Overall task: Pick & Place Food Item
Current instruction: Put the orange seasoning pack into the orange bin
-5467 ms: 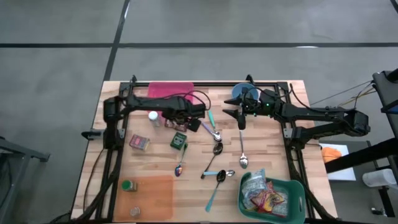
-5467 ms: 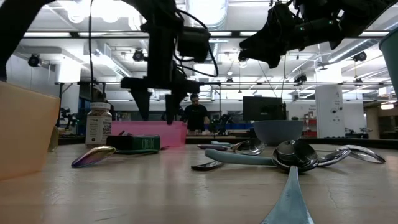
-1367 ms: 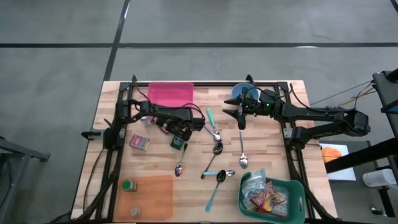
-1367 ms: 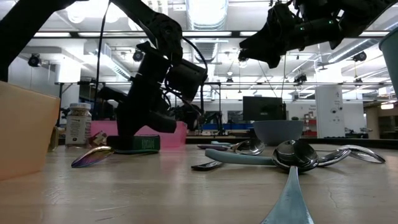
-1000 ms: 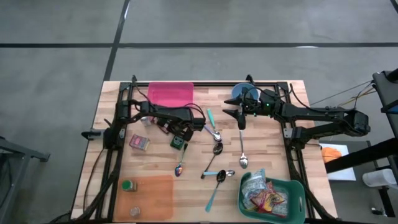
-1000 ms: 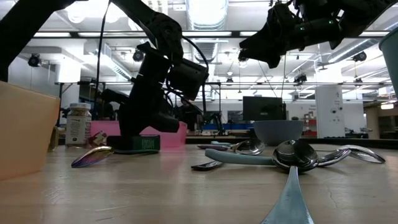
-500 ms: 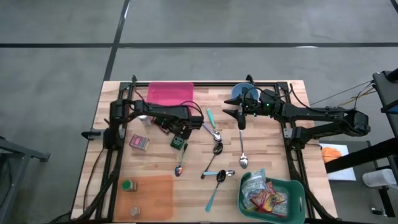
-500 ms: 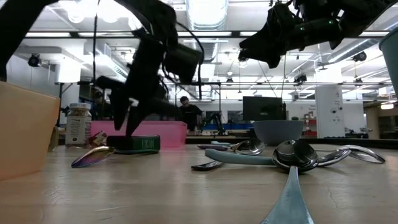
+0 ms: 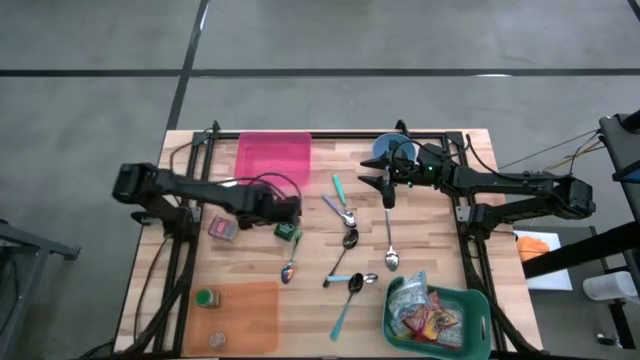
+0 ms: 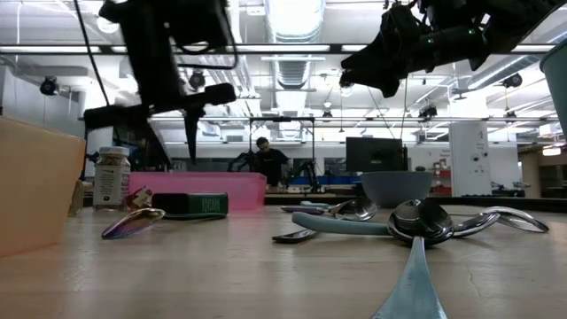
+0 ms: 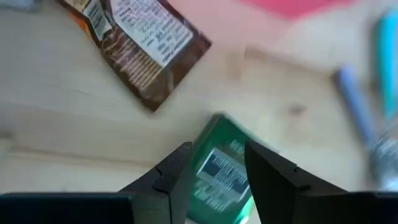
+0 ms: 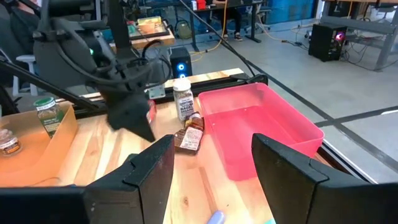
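Note:
A small green box [image 9: 290, 233] lies flat on the wooden table [image 9: 430, 235], right of a brown snack packet [image 9: 222, 229] that also lies flat. My left gripper [image 9: 285, 214] hangs partly open above the box. In the left wrist view its fingers [image 11: 177, 171] stand to either side of the box [image 11: 217, 177] from well above, clear of it. The low view shows the box [image 10: 197, 204] resting alone, with the gripper [image 10: 190, 133] high over it. My right gripper [image 9: 386, 190] waits open in the air near the blue bowl [image 9: 393, 150].
A pink tray [image 9: 273, 155] stands at the far edge. Several spoons [image 9: 348, 240] lie scattered mid-table. A green basket of packets [image 9: 436, 314] sits at the near right. An orange bin [image 9: 245, 312] with a green-lidded jar [image 9: 205, 298] sits at the near left. A white bottle [image 12: 182, 98] stands by the tray.
My left gripper has partly closed above the green box. It hangs well above the box, drawn back a little toward the table's left edge and rolled about its own axis. The box stays flat on the table.

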